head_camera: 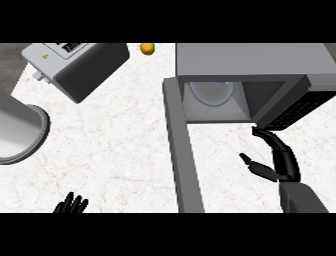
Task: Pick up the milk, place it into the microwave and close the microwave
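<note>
We find the milk (217, 94) standing inside the microwave (252, 75), deep in its cavity, showing only as a small blue bit at the back of the pale round turntable. The microwave door (182, 160) stands swung wide open toward us. The right hand (278, 160) is just outside the cavity's mouth, fingers straight, thumb apart, holding nothing. The left hand (71, 205) rests open at the lower edge. A toaster (75, 65), a grey cylindrical pot (8, 130) and a small yellow object (148, 48) occupy the counter (112, 150).
</note>
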Controlling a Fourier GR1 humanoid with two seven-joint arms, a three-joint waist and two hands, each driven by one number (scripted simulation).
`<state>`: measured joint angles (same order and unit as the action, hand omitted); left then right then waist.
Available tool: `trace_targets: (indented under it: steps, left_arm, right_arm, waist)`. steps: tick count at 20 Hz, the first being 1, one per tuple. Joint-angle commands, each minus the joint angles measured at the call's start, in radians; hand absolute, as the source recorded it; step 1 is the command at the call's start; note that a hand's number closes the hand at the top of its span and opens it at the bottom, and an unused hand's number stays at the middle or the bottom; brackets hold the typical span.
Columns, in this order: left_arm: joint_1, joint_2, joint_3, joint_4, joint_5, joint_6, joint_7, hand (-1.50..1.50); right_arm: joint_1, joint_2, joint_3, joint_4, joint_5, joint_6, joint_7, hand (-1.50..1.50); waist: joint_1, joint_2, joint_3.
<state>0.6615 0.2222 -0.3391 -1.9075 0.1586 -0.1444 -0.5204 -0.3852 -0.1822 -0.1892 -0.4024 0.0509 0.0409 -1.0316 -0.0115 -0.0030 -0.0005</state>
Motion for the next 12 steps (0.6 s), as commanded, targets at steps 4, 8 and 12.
trace_targets:
  steps: [4,8,12]
  left_arm:
    - [-0.174,-0.015,-0.071,0.114,-0.124,0.005,0.083,1.50]
    - [-0.265,-0.042,-0.103,0.119,-0.185,0.029,0.166,1.50]
    - [-0.341,-0.160,-0.179,0.230,-0.257,0.095,0.174,1.50]
  right_arm:
    - [0.138,-0.059,0.006,-0.179,-0.043,0.082,0.034,-1.50]
    - [0.182,-0.139,-0.060,-0.154,-0.110,0.171,-0.007,-1.50]
    - [0.245,-0.165,-0.082,-0.206,-0.162,0.222,-0.001,-1.50]
  waist:
    - [-0.004,-0.001,-0.001]
    - [0.003,0.003,0.001]
    - [0.004,0.003,0.000]
